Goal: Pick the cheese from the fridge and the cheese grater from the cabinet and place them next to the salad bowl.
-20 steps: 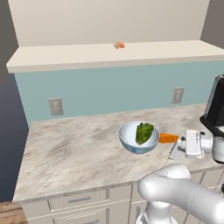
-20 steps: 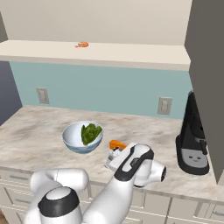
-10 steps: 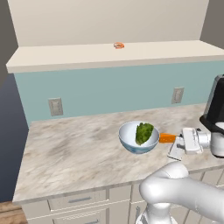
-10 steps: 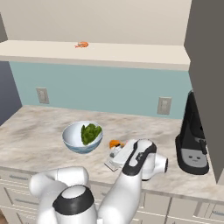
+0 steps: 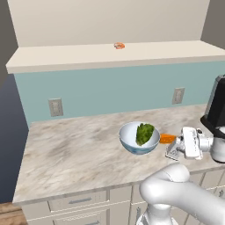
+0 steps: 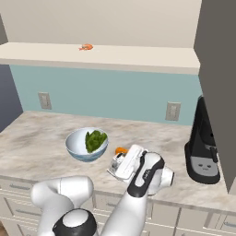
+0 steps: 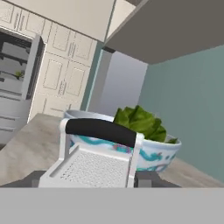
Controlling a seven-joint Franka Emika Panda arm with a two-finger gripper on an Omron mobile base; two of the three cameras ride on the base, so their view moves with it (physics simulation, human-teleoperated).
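Gripper [image 7: 89, 177]: closed on the cheese grater [image 7: 94, 164], held low over the bench [image 5: 79, 154], probably for setting down. Just beyond the gripper: salad bowl [image 7: 144, 151], the placement mark. Beside the gripper, against the bowl: cheese [image 5: 167, 139], already delivered. Farther off: coffee machine [image 6: 203, 147]; tiny shrimp-like item [image 5: 119, 45] on the shelf.

No legible text, labels, brands, numbers or signs — none on any surface in the three views. The salad bowl [image 7: 148, 151] carries only a teal-and-red painted band, not lettering. The black appliance [image 6: 203, 152] on the counter shows small pale marks on its grey front panel — too small to read as characters. The wall outlets [image 5: 55, 107] are plain and unmarked.
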